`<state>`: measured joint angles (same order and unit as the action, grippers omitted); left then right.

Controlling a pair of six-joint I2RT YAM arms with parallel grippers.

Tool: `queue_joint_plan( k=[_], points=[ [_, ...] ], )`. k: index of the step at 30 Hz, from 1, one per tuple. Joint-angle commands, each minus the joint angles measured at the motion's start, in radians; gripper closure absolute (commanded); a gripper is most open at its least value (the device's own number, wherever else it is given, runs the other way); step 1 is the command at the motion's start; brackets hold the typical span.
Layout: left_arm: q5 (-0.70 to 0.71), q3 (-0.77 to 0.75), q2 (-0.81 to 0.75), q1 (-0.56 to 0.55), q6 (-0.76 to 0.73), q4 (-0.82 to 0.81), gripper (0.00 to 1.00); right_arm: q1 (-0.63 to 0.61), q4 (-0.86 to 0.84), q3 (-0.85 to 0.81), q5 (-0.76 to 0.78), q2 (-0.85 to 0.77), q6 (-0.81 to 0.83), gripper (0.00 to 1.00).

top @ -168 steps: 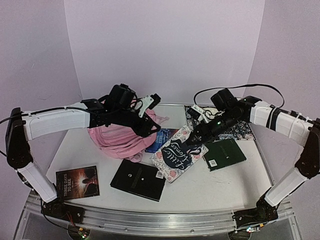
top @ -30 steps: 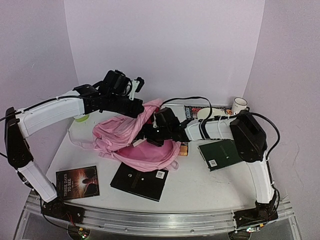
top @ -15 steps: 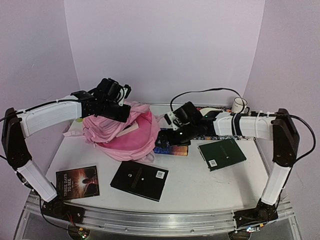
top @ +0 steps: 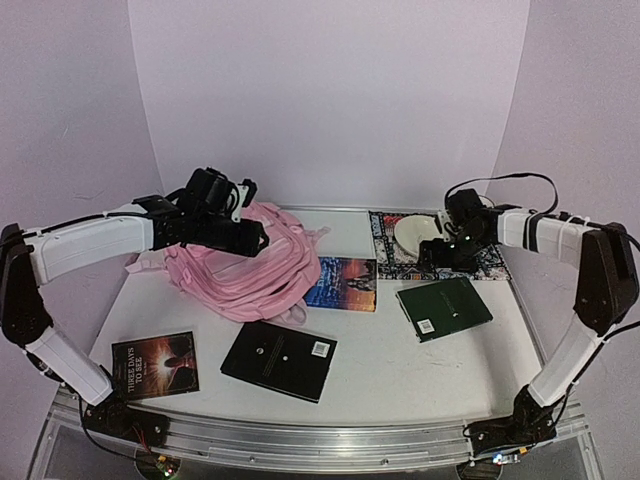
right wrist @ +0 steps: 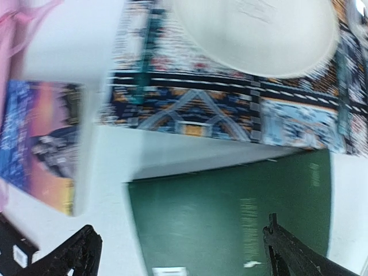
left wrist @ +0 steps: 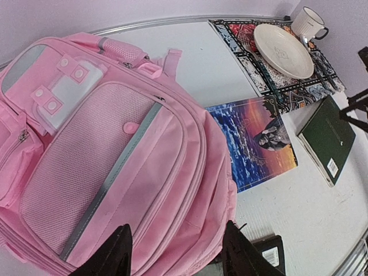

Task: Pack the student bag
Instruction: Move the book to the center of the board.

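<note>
**Pink bag flat at left-centre, both arms empty-handed**

Worktop point(top: 400, 375): white. Its near edge is visible between the arm bases.

Student bag point(top: 270, 275): lies left of centre on the worktop, pockets up. From above, its far-left part is hidden under the left arm. In the left wrist view it runs off the left and bottom edges.

Left fingers point(top: 252, 238): spread above the bag, nothing between them. Cannot tell whether the tips touch the fabric.

Right fingers point(top: 432, 252): spread wide and empty, over the placemat's near edge. That wrist view is smeared.

Patterned placemat point(top: 388, 245): far right, partly covered by the right arm.

Black book point(top: 278, 358): just in front of the bag.

Green book point(top: 443, 307): in front of the placemat.

Blue-covered book point(top: 340, 283): right against the bag. Cannot tell whether its left edge slips underneath.

Small dark book point(top: 154, 363): front-left, well apart.

Plate point(top: 410, 232): on the placemat, its right side behind the arm.

Mug point(left wrist: 307, 23): just beyond the plate. From above it is all but hidden.
</note>
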<state>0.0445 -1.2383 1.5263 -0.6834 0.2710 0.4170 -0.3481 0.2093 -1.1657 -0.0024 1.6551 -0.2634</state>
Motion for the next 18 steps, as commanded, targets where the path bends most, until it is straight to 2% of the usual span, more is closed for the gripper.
queue_joint_plan(
  k=[1,7,12,18],
  points=[
    [-0.04,0.031,-0.1,0.005,0.052,-0.055,0.35,0.141,0.064,0.014,-0.024,0.03,0.037,0.02],
    [-0.073,0.102,-0.147,0.005,0.1,-0.07,0.14,0.263,0.053,-0.005,-0.026,0.124,0.024,0.02],
    [-0.071,0.149,-0.161,0.005,0.125,-0.075,0.06,0.311,0.047,-0.006,-0.042,0.18,0.012,0.02],
    [-0.122,0.161,-0.134,0.004,0.135,-0.078,0.02,0.312,0.037,0.065,-0.182,0.182,-0.017,0.02]
  ],
)
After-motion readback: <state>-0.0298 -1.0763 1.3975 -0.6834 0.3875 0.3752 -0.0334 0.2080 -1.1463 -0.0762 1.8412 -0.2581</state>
